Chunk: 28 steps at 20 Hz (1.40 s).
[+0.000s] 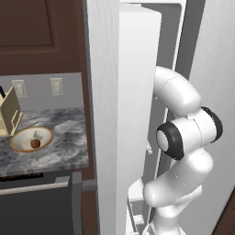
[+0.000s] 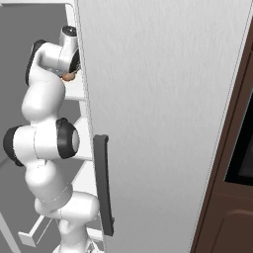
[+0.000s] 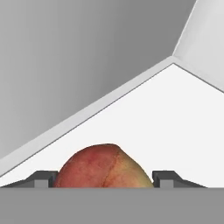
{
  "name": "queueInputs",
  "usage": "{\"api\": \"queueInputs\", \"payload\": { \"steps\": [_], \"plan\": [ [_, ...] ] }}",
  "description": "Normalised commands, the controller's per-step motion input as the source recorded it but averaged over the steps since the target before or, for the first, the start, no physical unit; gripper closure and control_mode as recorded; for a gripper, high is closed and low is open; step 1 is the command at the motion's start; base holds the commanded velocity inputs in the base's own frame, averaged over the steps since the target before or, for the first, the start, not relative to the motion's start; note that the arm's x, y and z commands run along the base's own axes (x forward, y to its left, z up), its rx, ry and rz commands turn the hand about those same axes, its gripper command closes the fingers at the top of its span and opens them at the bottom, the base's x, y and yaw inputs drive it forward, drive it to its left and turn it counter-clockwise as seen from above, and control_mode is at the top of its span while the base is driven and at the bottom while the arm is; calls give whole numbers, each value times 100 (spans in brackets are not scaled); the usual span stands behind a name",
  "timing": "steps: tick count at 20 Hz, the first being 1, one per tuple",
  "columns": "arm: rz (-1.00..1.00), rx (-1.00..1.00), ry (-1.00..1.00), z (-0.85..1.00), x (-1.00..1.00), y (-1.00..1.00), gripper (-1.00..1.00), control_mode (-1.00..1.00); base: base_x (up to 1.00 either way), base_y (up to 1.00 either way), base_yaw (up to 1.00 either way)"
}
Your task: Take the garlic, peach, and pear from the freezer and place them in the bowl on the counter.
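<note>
Far left on the tabletop [image 1: 64,137] stands the knife block [image 1: 9,114], and just beside it the bowl [image 1: 16,146], set out in the open so I can drop things in from above. The garlic [image 1: 37,135] already lies in it, next to a round dark fruit [image 1: 35,143] that I take for the pear, though it is too small to be sure; by my reckoning only the peach is left. Moving right, the freezer [image 1: 137,92] is open, and the arm [image 1: 183,133] bends up and into it, elbow folded tight because the space between door and wall is narrow. From the right side, the door [image 2: 158,99] with its dark handle [image 2: 104,183] hides most of the inside, but I can see the hand [image 2: 69,73] at an upper shelf with a patch of peach colour just under it. Through the hand's own camera the peach [image 3: 105,168] sits on the white shelf [image 3: 166,122], centred between the two fingertips [image 3: 43,178]. The hand [image 3: 105,180] is neither spread wide nor pressed together: each tip lies against a flank of the fruit, so I judge it is pinching the peach across its widest part, low down, where the round skin is least likely to squirt out. Lifting should be gentle, clearing the shelf edge before I swing left to the bowl.
</note>
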Motion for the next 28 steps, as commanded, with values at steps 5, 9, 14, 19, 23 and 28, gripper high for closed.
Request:
{"api": "queueInputs", "payload": {
  "steps": [5, 9, 14, 19, 23, 28],
  "plan": [
    [-36, 0, -3, 0, -7, -7, 100, -100, 0, 0, 0],
    [-27, 0, -3, 0, -4, -40, 100, -100, 0, 0, 0],
    [-13, 2, 0, 5, -21, -48, 100, -100, 0, 0, 0],
    [-5, 2, 0, 2, -51, -27, 100, -100, 0, 0, 0],
    [-1, 1, 0, 0, -59, -20, 100, -100, 0, 0, 0],
    [-1, 2, 0, 8, -65, -22, 100, -100, 0, 0, 0]
  ]
}}
